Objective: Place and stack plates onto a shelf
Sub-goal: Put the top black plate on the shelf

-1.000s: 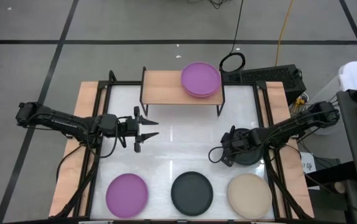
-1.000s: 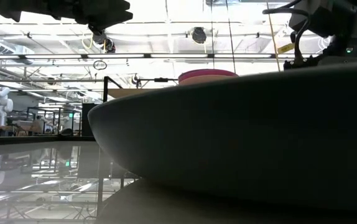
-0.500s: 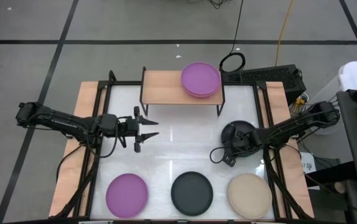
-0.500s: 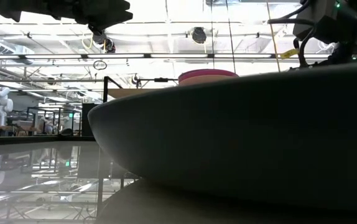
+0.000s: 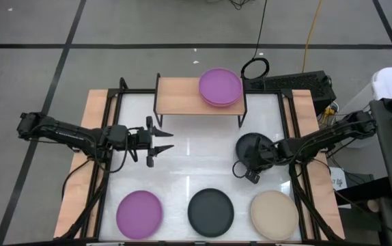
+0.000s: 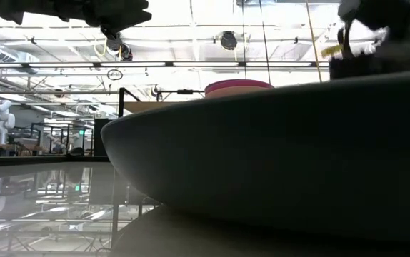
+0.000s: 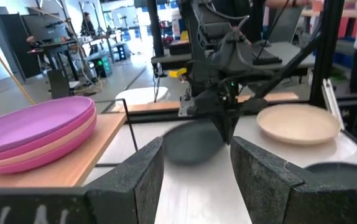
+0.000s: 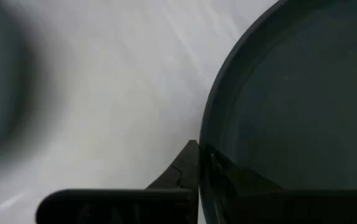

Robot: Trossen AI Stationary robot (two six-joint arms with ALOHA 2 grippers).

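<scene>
1. The right gripper [image 5: 252,164] is pinched shut on the rim of a dark grey plate [image 5: 249,147], which it holds over the white table [image 5: 196,154], near the right end of the shelf [image 5: 179,96]. Being round, the plate has no long axis. Whether it sits level or tilted I cannot tell from above.
2. In the right wrist view the held plate's rim [image 8: 213,124] curves past one dark finger [image 8: 181,171]; the other finger shows in front of the plate, on its inner side.
3. The left gripper [image 5: 165,141] hovers with its fingers partly open, pointing across the table toward the right gripper and well apart from it.
4. On the shelf end nearest the right gripper lies a stack topped by a purple plate [image 5: 220,86]; the left wrist view shows paler pink plates [image 7: 48,149] beneath it.
5. Along the table's near edge lie a purple plate [image 5: 139,210], a second dark plate [image 5: 210,211] and a beige plate [image 5: 274,212], all flat, hollow side up.
6. In the low view that second dark plate [image 6: 276,164] fills most of the frame, blocking the table behind.
</scene>
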